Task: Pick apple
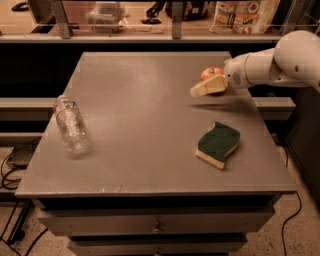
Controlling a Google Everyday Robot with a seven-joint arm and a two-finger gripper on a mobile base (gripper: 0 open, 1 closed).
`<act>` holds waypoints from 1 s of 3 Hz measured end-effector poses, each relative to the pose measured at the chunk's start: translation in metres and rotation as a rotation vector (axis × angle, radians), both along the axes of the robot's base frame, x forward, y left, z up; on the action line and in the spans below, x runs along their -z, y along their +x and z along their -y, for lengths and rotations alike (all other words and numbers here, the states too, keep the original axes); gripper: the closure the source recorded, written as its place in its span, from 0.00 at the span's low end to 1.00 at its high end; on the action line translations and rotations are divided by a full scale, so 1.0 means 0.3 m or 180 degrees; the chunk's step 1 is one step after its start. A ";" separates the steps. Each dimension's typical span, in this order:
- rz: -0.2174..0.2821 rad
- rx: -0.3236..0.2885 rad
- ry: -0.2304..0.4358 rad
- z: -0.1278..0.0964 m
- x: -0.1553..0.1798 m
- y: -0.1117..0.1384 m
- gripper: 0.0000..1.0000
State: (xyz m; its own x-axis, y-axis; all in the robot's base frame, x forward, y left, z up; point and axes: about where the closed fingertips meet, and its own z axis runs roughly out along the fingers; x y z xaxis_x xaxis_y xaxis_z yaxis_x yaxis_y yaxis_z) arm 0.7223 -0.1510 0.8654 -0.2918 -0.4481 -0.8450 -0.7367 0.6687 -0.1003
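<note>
The apple point(210, 73) is small, round and red-orange. It sits near the right edge of the grey table point(135, 90), toward the back, and only its top shows. My gripper point(201, 89) reaches in from the right on a white arm point(270, 62). It hovers just above the table, directly in front of the apple, pointing left, and covers the apple's lower part. I cannot tell whether it touches the apple.
A green sponge with a yellow underside point(218, 144) lies front right of the apple. A clear plastic bottle point(71, 125) lies on its side at the left edge. A shelf with packages point(240, 12) runs behind the table. Cables lie on the floor at the left.
</note>
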 end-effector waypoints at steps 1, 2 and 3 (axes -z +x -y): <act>-0.0060 0.0084 -0.0015 0.023 0.039 0.015 0.26; -0.0079 0.0101 -0.0020 0.030 0.046 0.018 0.49; 0.0007 -0.0008 -0.0109 0.005 -0.029 0.016 0.73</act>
State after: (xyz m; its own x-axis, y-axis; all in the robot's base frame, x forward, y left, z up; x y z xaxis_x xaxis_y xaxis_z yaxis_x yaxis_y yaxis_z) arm 0.7270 -0.1526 0.8739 -0.2887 -0.4776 -0.8298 -0.7381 0.6631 -0.1248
